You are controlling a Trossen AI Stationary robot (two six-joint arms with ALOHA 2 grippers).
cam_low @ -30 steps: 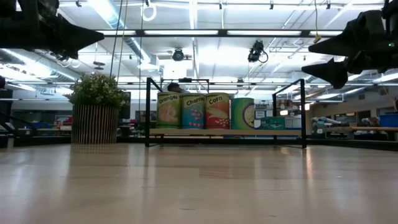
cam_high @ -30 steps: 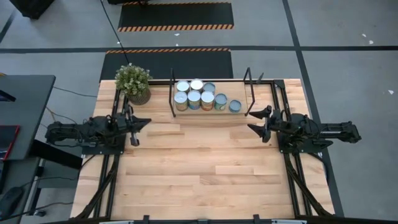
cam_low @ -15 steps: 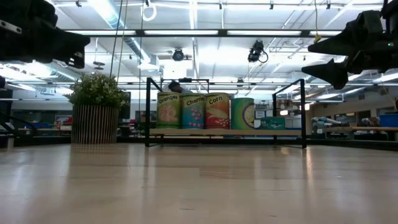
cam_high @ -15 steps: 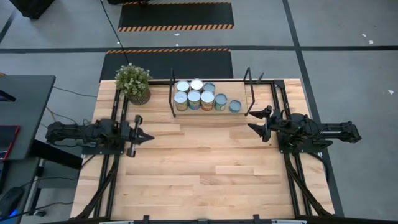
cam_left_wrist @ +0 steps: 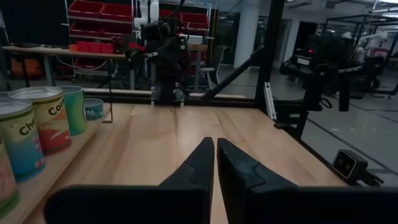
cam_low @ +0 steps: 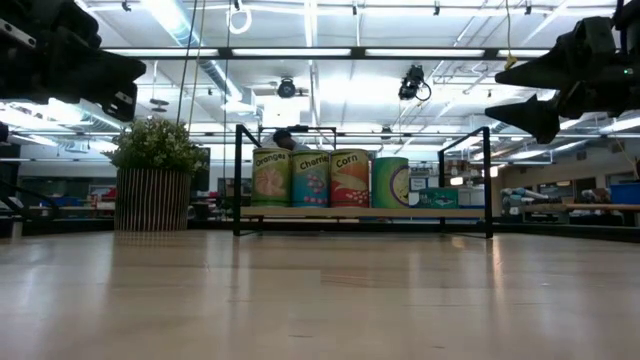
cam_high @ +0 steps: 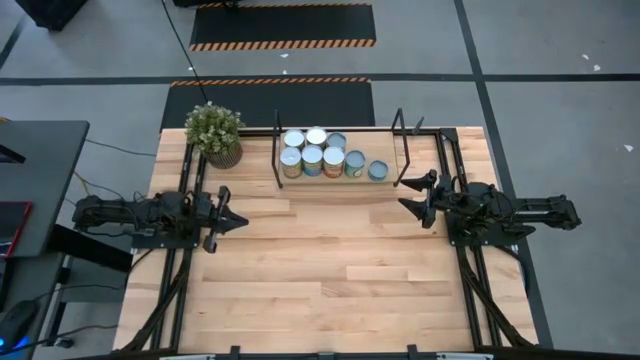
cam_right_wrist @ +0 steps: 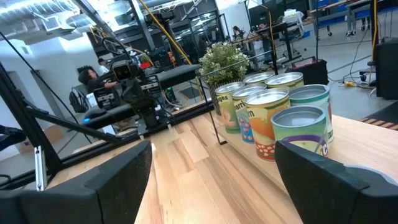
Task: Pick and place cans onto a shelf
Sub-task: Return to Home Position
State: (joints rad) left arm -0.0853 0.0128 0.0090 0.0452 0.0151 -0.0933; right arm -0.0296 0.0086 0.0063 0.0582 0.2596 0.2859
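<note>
Left gripper point(cam_high: 232, 218) shifted slightly toward the desk's point(cam_high: 320, 270) near edge, left side, fingers now together. Right gripper point(cam_high: 404, 195) sits by the right edge, fingers apart. Low view: cans point(cam_low: 330, 178) stand on the shelf point(cam_low: 440, 212) at the far edge. Wrist views: left fingers point(cam_left_wrist: 200, 167) closed, right fingers point(cam_right_wrist: 118, 171) spread.

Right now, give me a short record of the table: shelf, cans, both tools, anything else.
shelf: light wooden board with black metal brackets, at far edge of light wooden table
cans: silver-topped cylindrical tins, grouped together on the shelf
left tool: shut, empty, raised over table's left side
right tool: open, empty, raised near shelf's right end
other: potted green plant, left of shelf
</note>
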